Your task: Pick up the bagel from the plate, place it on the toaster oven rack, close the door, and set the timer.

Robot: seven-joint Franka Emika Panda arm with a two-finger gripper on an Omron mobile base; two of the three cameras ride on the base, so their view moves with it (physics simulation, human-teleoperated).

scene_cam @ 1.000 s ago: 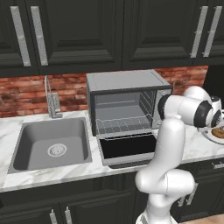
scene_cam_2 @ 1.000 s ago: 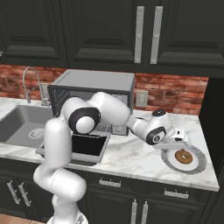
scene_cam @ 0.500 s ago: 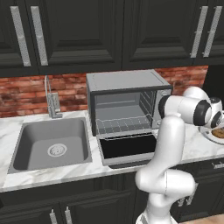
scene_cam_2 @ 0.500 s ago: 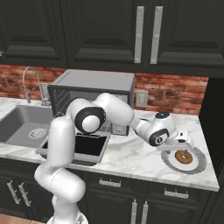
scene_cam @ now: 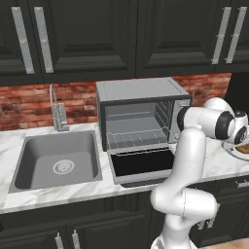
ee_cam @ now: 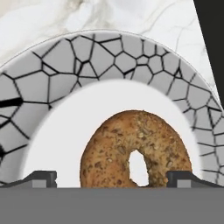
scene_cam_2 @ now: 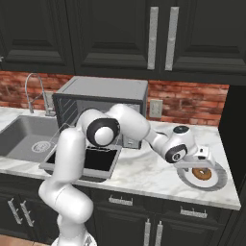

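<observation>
In the hand view the seeded brown bagel (ee_cam: 135,148) lies on the plate (ee_cam: 100,57), a pale dish with a crackle-pattern rim. My gripper (ee_cam: 113,178) hangs open just above it, the left fingertip beside the bagel, the right one over its right part, and touching nothing. From the right base view the gripper (scene_cam_2: 201,162) is over the bagel (scene_cam_2: 201,174) and plate (scene_cam_2: 219,181) at the counter's right end. The toaster oven (scene_cam: 138,92) stands with its door (scene_cam: 143,163) folded down, and the toaster oven rack (scene_cam: 136,138) shows inside the cavity.
A sink (scene_cam: 56,158) with a faucet (scene_cam: 57,109) lies left of the oven. A tall dark panel (scene_cam_2: 238,144) rises right beside the plate. Dark cabinets hang above, and the counter's front edge (scene_cam_2: 206,199) runs close to the plate.
The hand has crept a little further right and down over the plate. Its jaws stay wide open. Bagel and oven have not moved.
</observation>
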